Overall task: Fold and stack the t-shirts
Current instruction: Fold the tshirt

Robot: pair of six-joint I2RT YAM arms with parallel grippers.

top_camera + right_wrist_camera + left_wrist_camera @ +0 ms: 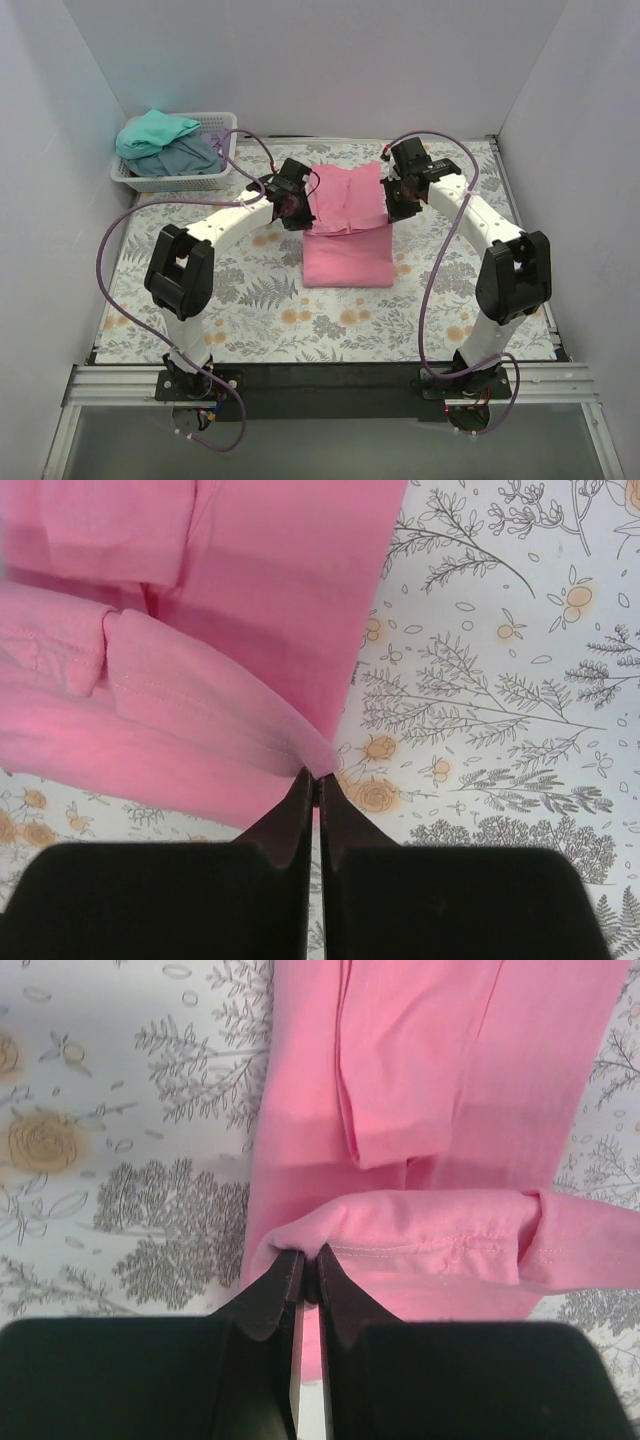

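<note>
A pink t-shirt (346, 232) lies lengthwise on the flowered table, its near end lifted between both arms. My left gripper (294, 208) is shut on the left corner of that raised end; in the left wrist view the hem (420, 1250) bunches at the closed tips (309, 1265). My right gripper (397, 207) is shut on the right corner, the cloth (180, 730) pinched at its tips (316, 777). Under the lifted hem the rest of the shirt (440, 1070) rests flat with its sides folded in. Teal and grey-blue t-shirts (165, 143) are piled in the basket.
A white lattice basket (218, 178) stands at the back left corner against the wall. White walls close in the table on three sides. The flowered tablecloth (260, 320) shows bare in front of the pink shirt and to both sides.
</note>
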